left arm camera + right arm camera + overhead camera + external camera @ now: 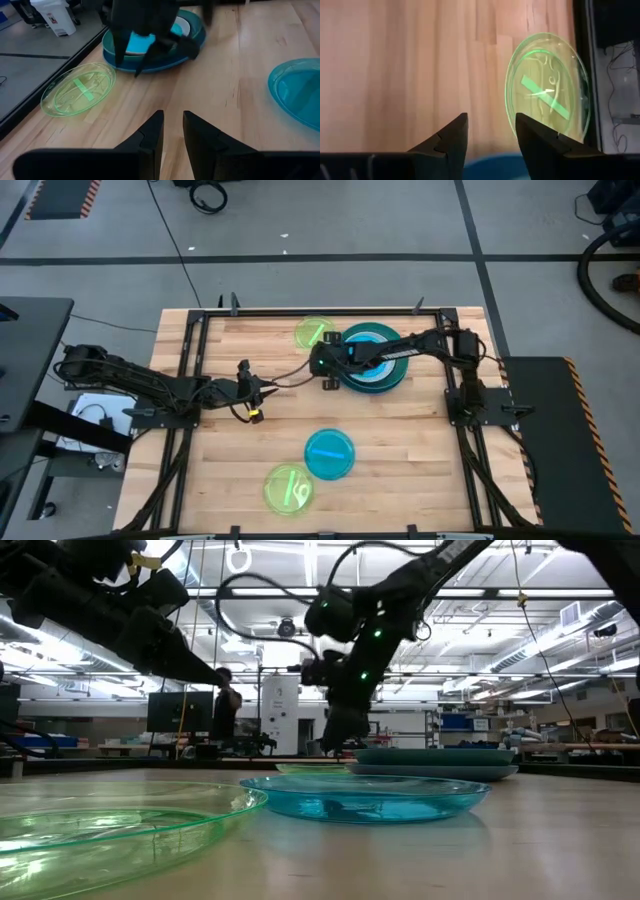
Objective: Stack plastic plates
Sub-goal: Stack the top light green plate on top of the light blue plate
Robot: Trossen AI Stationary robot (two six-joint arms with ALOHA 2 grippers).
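Three small plates are still lying loose, so you are sitting mid-task with the big stack already built. Nearest you at 6 o'clock in the high view is a lime-green plate (pixel 288 488), with a cyan plate (pixel 329 454) just beside it toward 5 o'clock. At table centre-left your left gripper (pixel 258 393) is hovering over bare wood, jaws a narrow gap apart and holding nothing. Farther off, at 12 o'clock, the stack of plates (pixel 374 358) is resting with a teal one at the bottom, and a second lime-green plate (pixel 314 333) is lying against its 10 o'clock side. Your right gripper (pixel 327 367) is hanging just off the stack's 9 o'clock rim, jaws parted and empty. Judging from that, your next move is probably lowering onto that far lime-green plate's rim.
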